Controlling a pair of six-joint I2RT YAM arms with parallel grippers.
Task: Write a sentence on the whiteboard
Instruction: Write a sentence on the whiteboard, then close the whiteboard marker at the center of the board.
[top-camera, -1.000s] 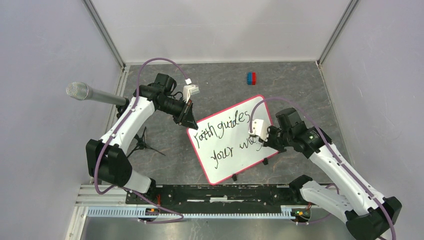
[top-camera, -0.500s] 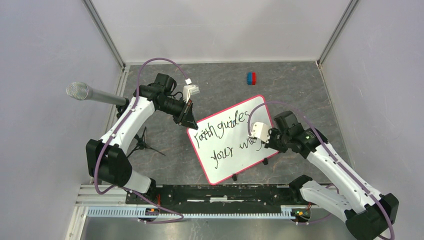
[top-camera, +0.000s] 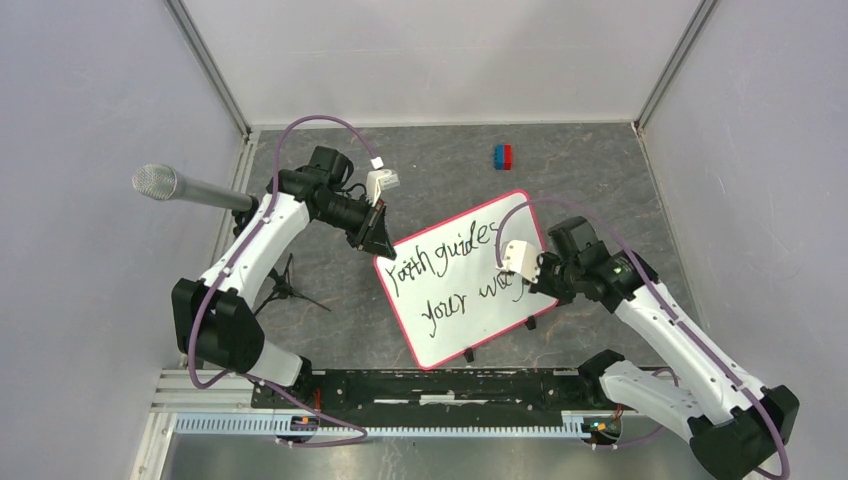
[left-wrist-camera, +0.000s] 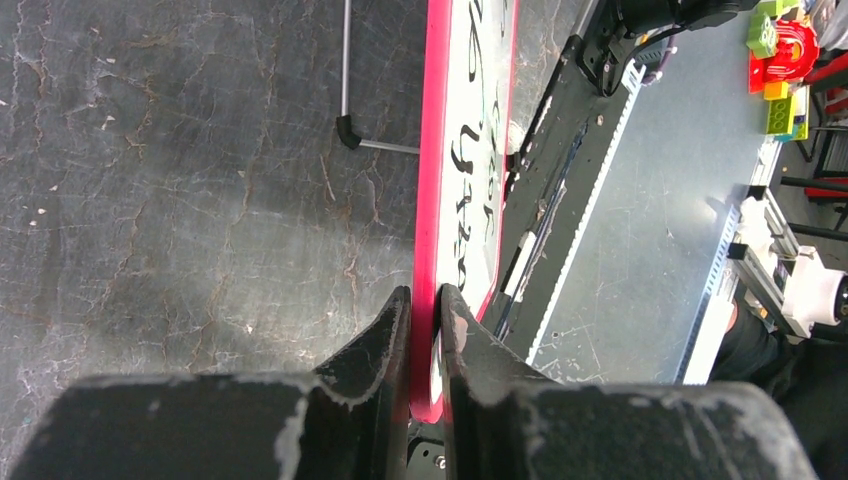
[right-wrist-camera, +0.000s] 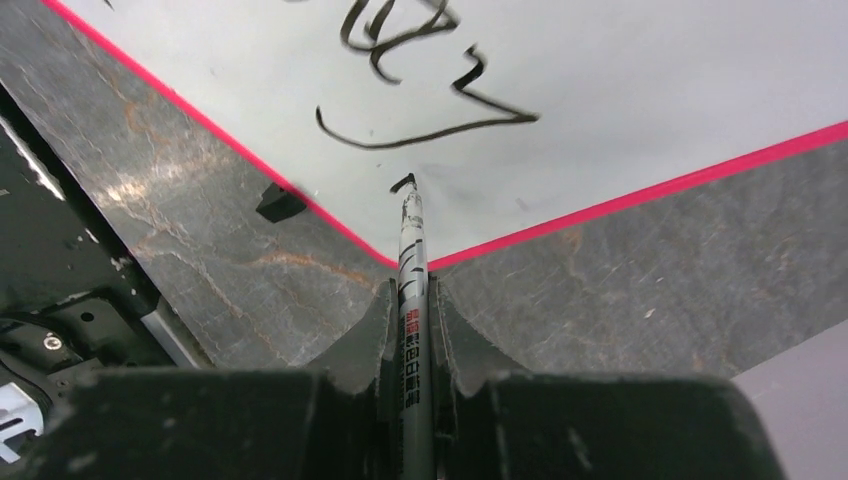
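The whiteboard (top-camera: 452, 338) lies tilted on the dark table, white with a red-pink rim. The sentence (top-camera: 447, 256) is black handwriting in two lines, about "Faith guides / your way". My left gripper (top-camera: 378, 246) is shut on the board's left corner. In the left wrist view its fingers (left-wrist-camera: 425, 300) pinch the rim (left-wrist-camera: 433, 150). My right gripper (top-camera: 528, 282) is shut on a silver marker (right-wrist-camera: 411, 262). The marker's black tip hovers at the whiteboard (right-wrist-camera: 640, 80) just below the last letter's tail (right-wrist-camera: 420, 132). Whether the tip touches, I cannot tell.
A red and blue block (top-camera: 502, 156) lies at the back. A microphone (top-camera: 188, 188) juts in from the left over its black tripod feet (top-camera: 284, 290). Two black clips (top-camera: 530, 322) stick out of the board's near edge. A black rail (top-camera: 430, 386) runs along the front.
My right gripper with the marker has shifted a little to the right at the end of the second line, and the last letter's tail now shows. The left arm and board have not moved.
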